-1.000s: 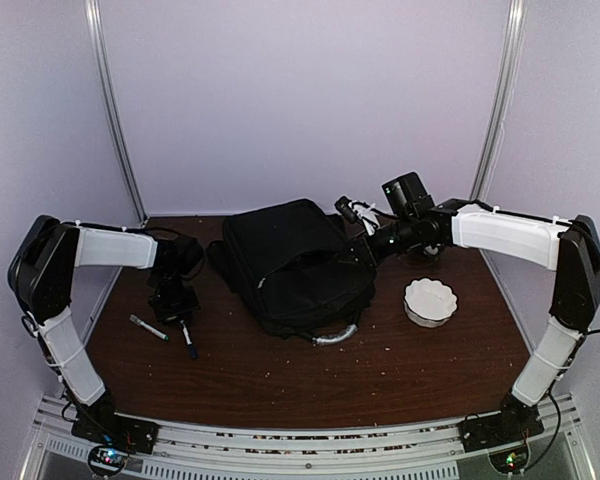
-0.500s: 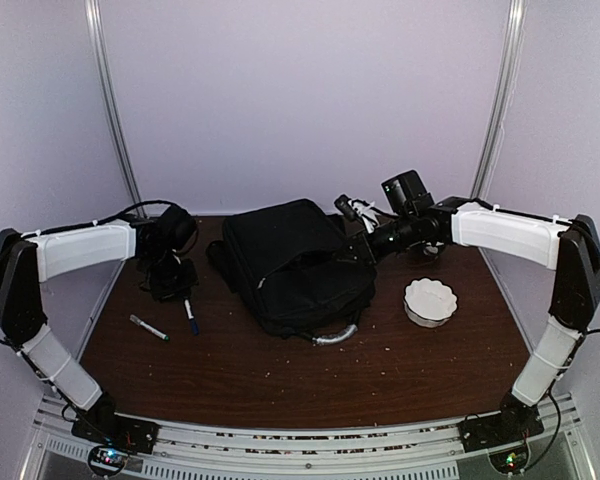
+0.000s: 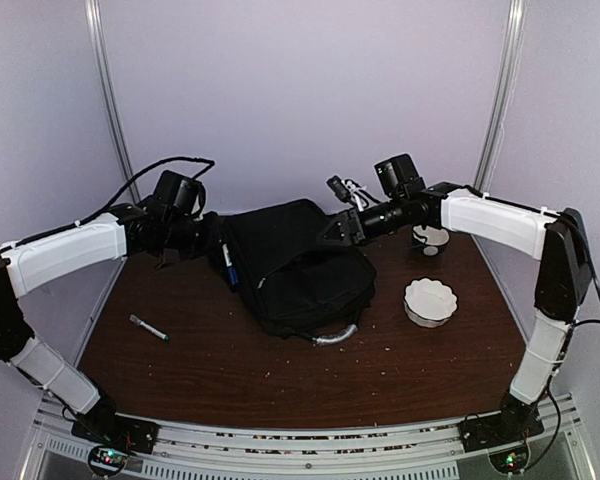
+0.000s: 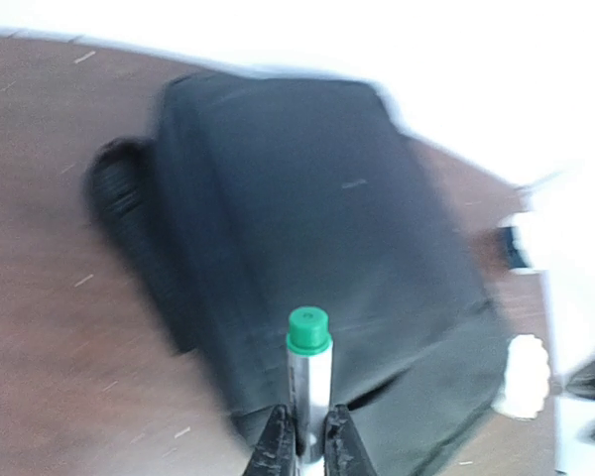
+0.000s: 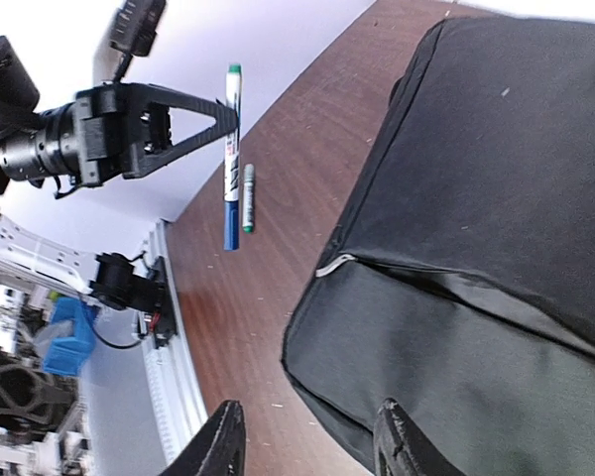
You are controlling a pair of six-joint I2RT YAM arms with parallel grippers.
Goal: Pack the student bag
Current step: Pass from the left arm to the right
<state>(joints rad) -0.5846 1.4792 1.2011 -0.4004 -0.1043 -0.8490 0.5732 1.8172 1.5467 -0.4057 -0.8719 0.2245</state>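
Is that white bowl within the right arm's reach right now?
Probably yes: the white bowl sits uncovered beside the student bag, on that arm's side, and the right gripper is open and empty.

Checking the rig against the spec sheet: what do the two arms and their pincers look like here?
The left arm and right arm have white shells on the long links and black joints. A black cable loops over the left wrist. The left pincer and right pincer have slim black tapering fingers.
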